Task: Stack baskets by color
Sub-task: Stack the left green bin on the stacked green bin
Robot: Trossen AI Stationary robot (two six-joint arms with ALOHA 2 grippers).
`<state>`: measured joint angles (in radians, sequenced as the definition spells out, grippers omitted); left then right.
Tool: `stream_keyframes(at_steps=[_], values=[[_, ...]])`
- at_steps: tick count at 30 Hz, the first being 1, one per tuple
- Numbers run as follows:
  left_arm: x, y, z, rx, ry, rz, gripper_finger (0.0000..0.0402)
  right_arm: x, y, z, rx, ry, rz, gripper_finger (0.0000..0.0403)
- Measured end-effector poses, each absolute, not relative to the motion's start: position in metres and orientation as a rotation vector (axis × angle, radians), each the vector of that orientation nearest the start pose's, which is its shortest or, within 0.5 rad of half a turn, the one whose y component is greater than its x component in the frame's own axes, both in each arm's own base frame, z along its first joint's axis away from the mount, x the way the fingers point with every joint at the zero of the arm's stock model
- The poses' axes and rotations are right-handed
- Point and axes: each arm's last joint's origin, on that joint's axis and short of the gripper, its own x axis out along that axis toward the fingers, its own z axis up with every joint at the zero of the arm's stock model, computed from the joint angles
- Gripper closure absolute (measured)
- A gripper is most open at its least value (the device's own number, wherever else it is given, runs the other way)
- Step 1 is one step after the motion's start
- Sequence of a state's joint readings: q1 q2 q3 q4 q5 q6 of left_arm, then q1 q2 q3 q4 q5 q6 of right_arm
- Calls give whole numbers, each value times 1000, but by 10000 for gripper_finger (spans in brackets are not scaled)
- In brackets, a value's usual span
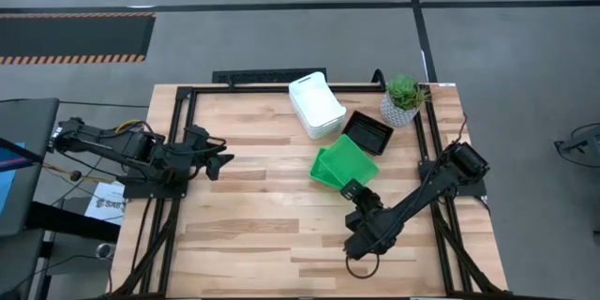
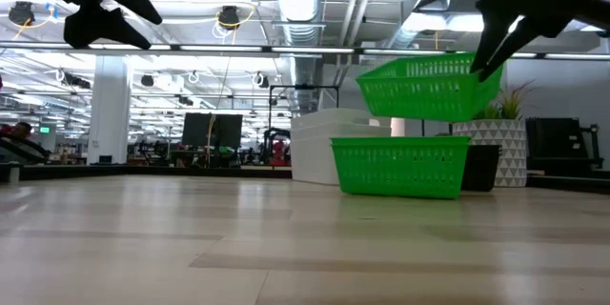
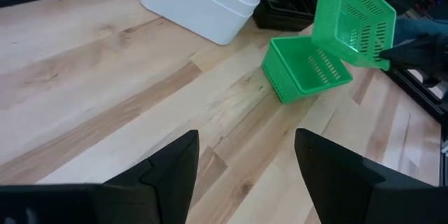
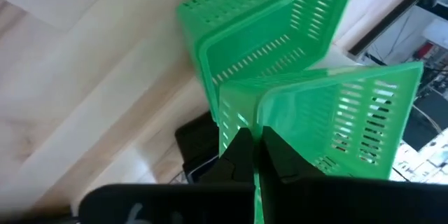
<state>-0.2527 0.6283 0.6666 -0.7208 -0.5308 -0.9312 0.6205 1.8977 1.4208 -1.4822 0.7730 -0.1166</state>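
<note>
One green basket (image 2: 419, 86) hangs in the air above a second green basket (image 2: 400, 165) that rests bottom-down on the table. My right gripper (image 4: 257, 147) is shut on the raised one. A stack of white baskets (image 1: 314, 103) stands near the far edge, with a black basket (image 1: 367, 131) to its right. My left gripper (image 1: 223, 159) waits open over the table's left part, holding nothing. My right gripper pinches the raised green basket's rim (image 4: 257, 129) at one short end between its two fingers. The fingers (image 2: 488, 62) slant down from the table's near right. The basket hangs clear of the table and slightly tilted, over the other green basket.
A small potted plant (image 1: 403, 98) in a white pot stands at the far right corner. A black frame (image 1: 183, 94) runs along the table's edges. Bare wood lies across the middle and near part of the table (image 1: 262, 234).
</note>
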Motion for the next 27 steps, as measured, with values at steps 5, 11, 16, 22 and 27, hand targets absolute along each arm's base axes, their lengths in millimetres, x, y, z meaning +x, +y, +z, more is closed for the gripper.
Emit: stream_keyframes(at_steps=[5,11,16,22,27], values=[[121,-16,270,-634,453,529,178,266,165,215,-1337,1491,-28,396],[121,-16,270,-636,450,527,178,255,154,231,-1272,1417,-45,394],[121,-16,270,-632,450,526,178,250,140,242,-1195,1321,-55,394],[121,-16,270,-624,453,523,178,253,123,246,-1172,1265,-46,393],[121,-17,270,-632,468,501,178,259,115,242,-1182,1264,15,394]])
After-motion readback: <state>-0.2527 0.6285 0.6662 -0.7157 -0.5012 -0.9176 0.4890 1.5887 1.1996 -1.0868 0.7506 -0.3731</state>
